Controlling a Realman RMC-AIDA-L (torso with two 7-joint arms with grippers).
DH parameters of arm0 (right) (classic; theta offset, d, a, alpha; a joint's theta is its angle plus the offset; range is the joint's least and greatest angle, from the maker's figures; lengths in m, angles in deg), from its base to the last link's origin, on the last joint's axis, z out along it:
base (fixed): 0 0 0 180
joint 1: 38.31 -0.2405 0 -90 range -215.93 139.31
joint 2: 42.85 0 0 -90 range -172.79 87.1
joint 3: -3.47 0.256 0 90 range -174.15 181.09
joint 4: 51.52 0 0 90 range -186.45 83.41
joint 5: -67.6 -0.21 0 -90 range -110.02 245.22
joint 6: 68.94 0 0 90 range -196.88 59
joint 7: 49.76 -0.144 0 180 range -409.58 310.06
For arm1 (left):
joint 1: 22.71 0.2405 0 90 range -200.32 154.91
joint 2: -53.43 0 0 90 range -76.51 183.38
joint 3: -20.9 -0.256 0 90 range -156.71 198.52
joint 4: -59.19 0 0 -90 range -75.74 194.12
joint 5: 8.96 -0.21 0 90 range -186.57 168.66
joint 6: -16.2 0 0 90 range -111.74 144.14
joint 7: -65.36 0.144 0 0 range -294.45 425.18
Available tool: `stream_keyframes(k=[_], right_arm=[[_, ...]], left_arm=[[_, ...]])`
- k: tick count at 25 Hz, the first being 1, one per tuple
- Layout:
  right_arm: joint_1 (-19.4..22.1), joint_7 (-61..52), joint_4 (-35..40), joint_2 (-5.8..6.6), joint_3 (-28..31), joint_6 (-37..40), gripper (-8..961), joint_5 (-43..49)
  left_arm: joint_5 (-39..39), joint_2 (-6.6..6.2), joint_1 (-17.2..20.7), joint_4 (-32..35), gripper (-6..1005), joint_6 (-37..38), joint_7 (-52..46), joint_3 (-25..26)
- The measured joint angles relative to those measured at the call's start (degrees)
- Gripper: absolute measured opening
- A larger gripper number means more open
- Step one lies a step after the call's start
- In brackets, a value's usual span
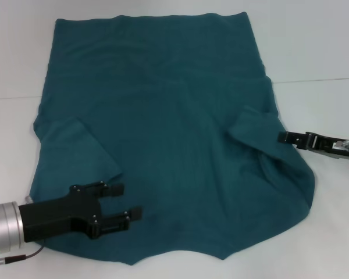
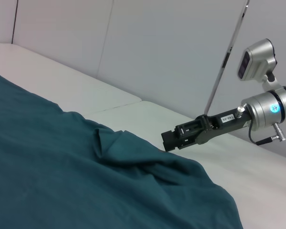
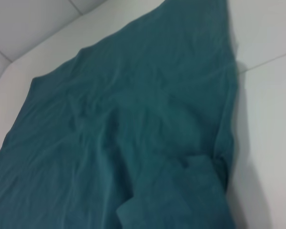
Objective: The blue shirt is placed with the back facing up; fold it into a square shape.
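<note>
Left gripper (image 1: 123,201): jaws spread, nothing between them, hovering over the near left part of the blue shirt (image 1: 163,133), just beside its folded-in left sleeve (image 1: 78,154).

Right gripper (image 1: 284,137): tip at the shirt's right edge, by the folded-in right sleeve (image 1: 259,131). The head view shows it lengthwise; jaw state cannot be told. The left wrist view shows the same gripper (image 2: 169,139) side-on, low over the fabric edge, jaws not resolved.

The shirt lies spread, wrinkled, on the white table (image 1: 320,46), extending away from both grippers. The right wrist view shows only fabric and table.
</note>
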Motion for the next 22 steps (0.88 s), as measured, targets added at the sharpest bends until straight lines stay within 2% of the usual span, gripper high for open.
stream_keyframes(k=[22], right_arm=[[-0.8, -3.1, 0.0, 0.19, -0.8, -0.5, 715, 1.8]], left_arm=[[0.0, 0.00, -0.1, 0.3, 752, 0.1, -0.2, -0.2]])
